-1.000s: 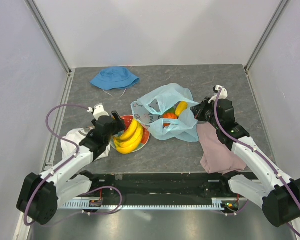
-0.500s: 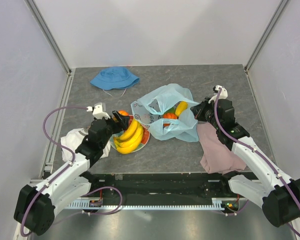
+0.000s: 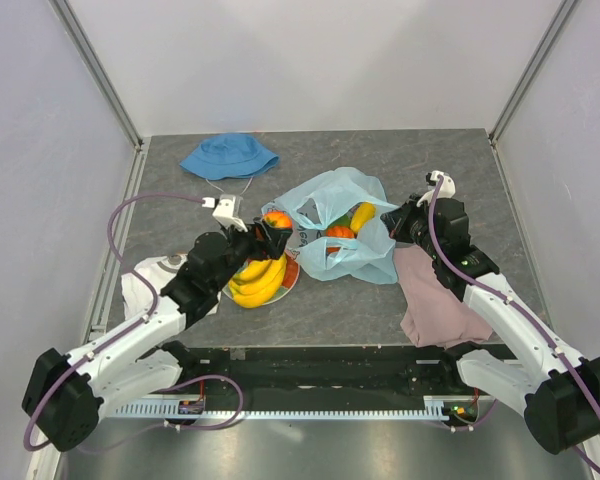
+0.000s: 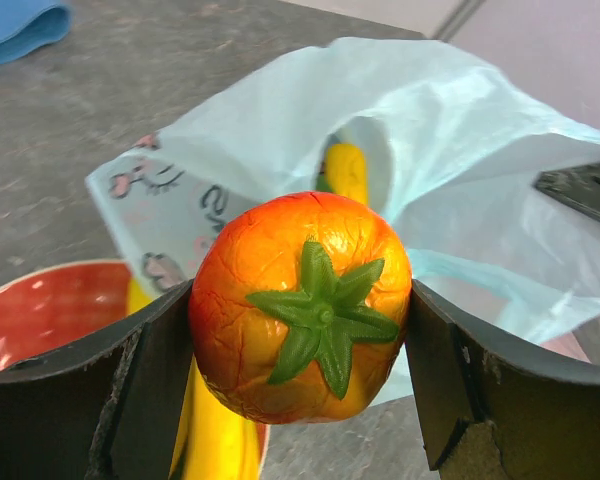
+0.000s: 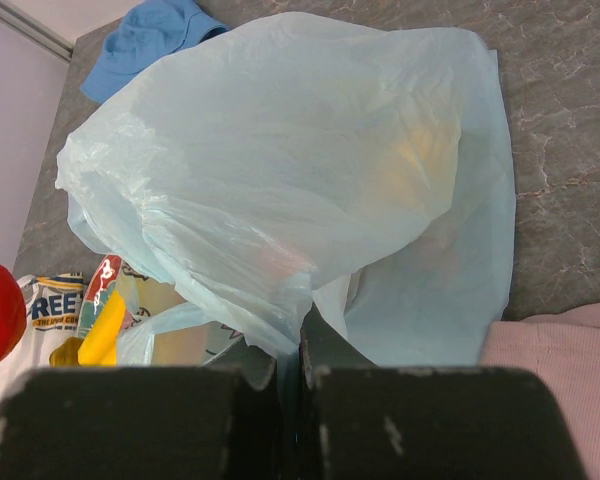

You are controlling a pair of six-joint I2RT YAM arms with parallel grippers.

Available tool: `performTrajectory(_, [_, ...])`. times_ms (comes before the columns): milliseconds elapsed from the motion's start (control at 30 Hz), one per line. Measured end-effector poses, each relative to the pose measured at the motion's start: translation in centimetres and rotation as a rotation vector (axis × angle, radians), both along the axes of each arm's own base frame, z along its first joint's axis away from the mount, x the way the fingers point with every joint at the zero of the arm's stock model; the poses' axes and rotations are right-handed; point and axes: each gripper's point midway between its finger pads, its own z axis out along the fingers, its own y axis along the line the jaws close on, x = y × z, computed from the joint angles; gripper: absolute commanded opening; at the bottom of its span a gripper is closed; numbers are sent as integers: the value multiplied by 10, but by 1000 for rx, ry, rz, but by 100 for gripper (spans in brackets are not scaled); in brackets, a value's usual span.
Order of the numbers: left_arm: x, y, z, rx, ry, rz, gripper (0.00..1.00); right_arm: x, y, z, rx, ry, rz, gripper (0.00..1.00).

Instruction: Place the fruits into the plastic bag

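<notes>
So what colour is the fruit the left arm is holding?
Orange-red fruit, with a green star-shaped leafy top; best seen in the left wrist view.

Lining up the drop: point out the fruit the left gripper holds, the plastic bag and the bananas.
orange-red fruit (image 4: 300, 300): left wrist view, its green calyx.
plastic bag (image 3: 332, 188): top external view, far wall.
bananas (image 3: 256, 283): top external view, mid-bunch.

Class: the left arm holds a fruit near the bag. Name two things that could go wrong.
1. The glossy orange-red fruit is pinched only at its sides by the left tool; it might slip onto the bananas.
2. The right tool grips only a thin fold of the plastic bag; the film could pull free and the mouth sag.
</notes>
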Motion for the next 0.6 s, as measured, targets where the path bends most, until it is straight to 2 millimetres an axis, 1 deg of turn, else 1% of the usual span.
performTrajectory(100, [0, -16, 10, 13, -28, -42, 29, 0, 0, 0, 0, 0, 0, 0])
performTrajectory(167, [2, -22, 15, 16, -40, -54, 26, 0, 0, 0, 0, 1, 0, 0])
performTrajectory(200, [4, -25, 17, 14, -46, -58, 22, 0, 0, -1, -1, 1, 0, 0])
performTrajectory(267, [7, -30, 20, 12, -53, -67, 18, 0, 0, 0, 0, 1, 0, 0])
performTrajectory(300, [7, -33, 21, 9, -56, -76, 15, 0, 0, 0, 0, 1, 0, 0])
performTrajectory(400, [7, -43, 23, 6, -58, -103, 11, 1, 0, -1, -1, 2, 0, 0])
performTrajectory(467, [8, -50, 25, 3, -60, -119, 10, 1, 0, -2, -1, 4, 0, 0])
performTrajectory(600, [8, -71, 25, 12, -53, -169, 6, 1, 0, -1, -1, 3, 0, 0])
